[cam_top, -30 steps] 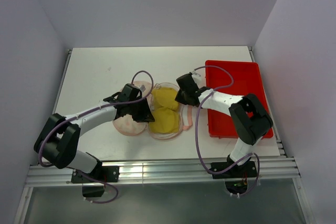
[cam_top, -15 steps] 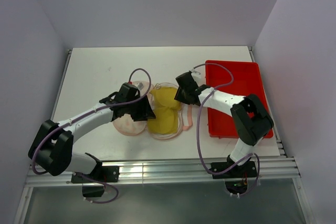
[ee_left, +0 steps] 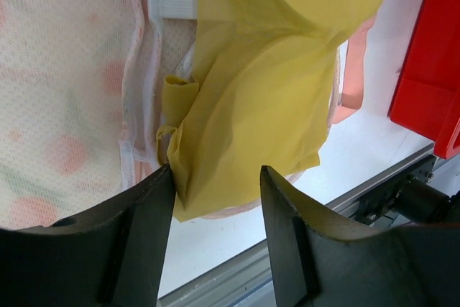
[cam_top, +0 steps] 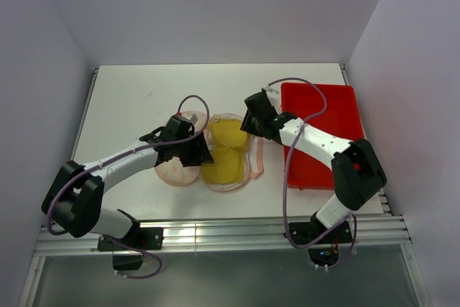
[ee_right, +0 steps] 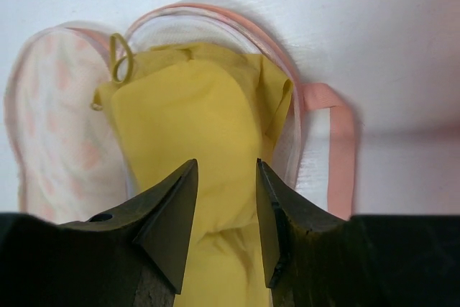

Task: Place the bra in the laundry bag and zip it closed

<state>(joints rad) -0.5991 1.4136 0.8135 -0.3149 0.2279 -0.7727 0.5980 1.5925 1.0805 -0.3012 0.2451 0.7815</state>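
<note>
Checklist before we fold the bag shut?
1. Bra inside bag: ok.
2. Bra clear of zip edge: not ok, folded end lies on the rim.
3. Left gripper open: ok, though a bra corner sits between its jaws.
4. Right gripper open: ok, over the bra.
5. Bag open flat: ok.
6. Zip pull located: cannot tell.

Both arms angled inward; left pincer jaws parted, right pincer likewise.
</note>
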